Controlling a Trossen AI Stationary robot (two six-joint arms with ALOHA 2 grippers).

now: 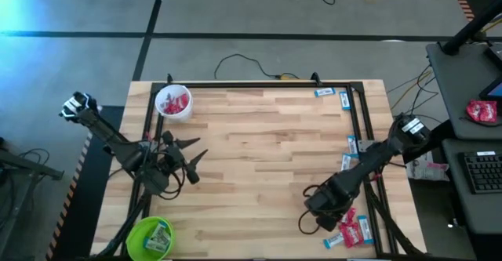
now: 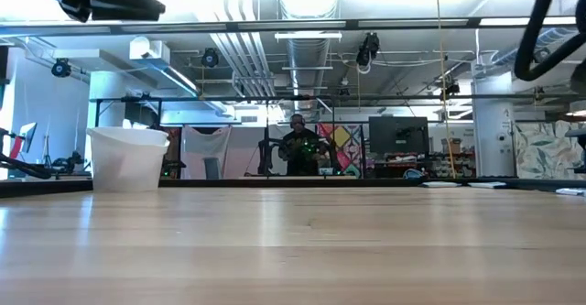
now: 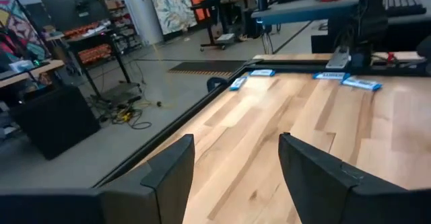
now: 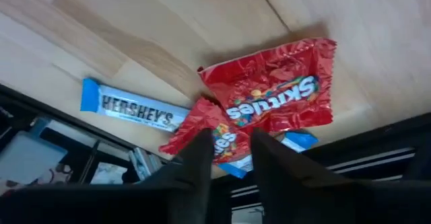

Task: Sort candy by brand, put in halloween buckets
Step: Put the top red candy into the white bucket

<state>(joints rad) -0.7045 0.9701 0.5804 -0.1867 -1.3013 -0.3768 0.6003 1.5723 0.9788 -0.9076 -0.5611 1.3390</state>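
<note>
grey floor (image 1: 259, 10), ceiling pipes (image 2: 243, 62), monitor (image 2: 397, 136)

The table (image 1: 259, 159) is pale, smooth planked wood with a soft sheen. The red candy (image 4: 276, 96) wrappers look glossy, crinkled foil. The white bucket (image 2: 126, 157) looks matt plastic.

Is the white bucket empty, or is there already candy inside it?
Not empty. The high view shows red wrapped candy lying inside the white bucket, which stands upright near the table's far left corner.
</note>
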